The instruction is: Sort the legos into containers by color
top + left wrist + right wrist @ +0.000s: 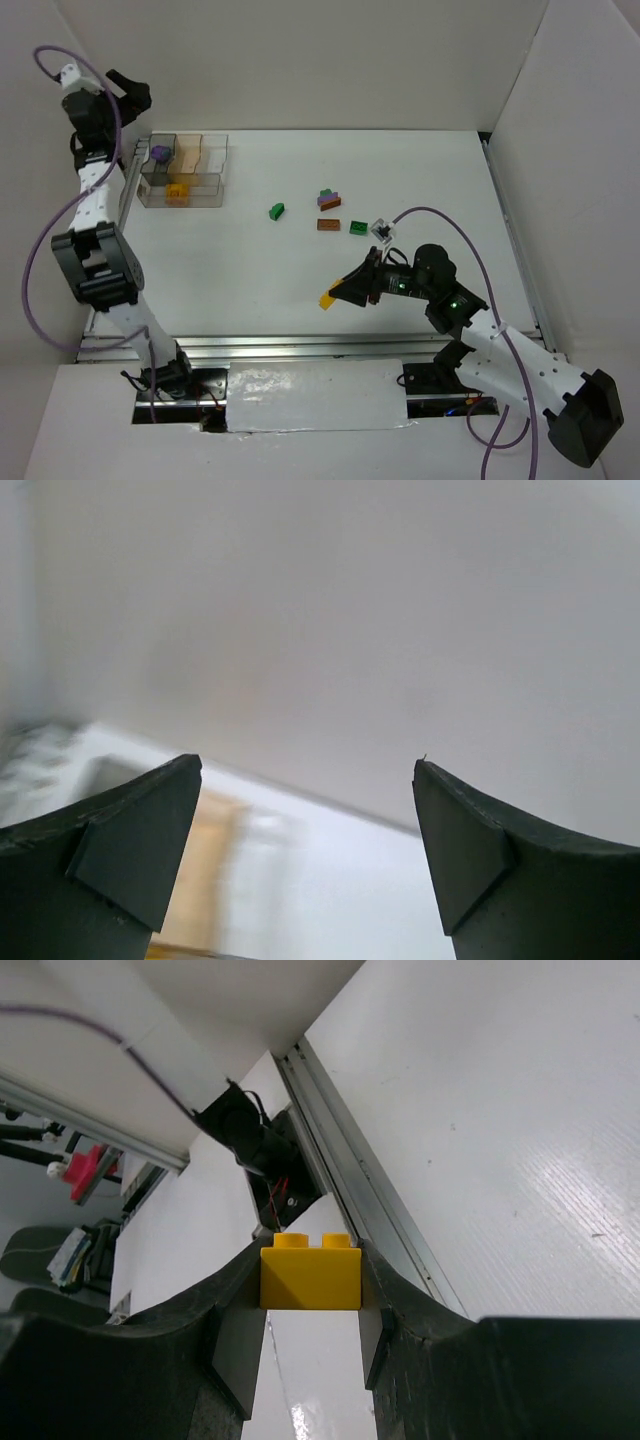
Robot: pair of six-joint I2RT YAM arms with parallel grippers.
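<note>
Right fingers (232, 1335) clenched on yellow lego (310, 1278) over white counter (250, 260), left fingers (125, 850) spread apart, empty, near clear tray (210, 203)

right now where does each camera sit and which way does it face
Top external: above and behind the arms, looking down on the table; both arms show.
Left wrist: faces the wall; open left claw frames it.
Right wrist: facing the table's near edge; right claw shut on the yellow lego.
Shared: top and right wrist show that lego.
</note>
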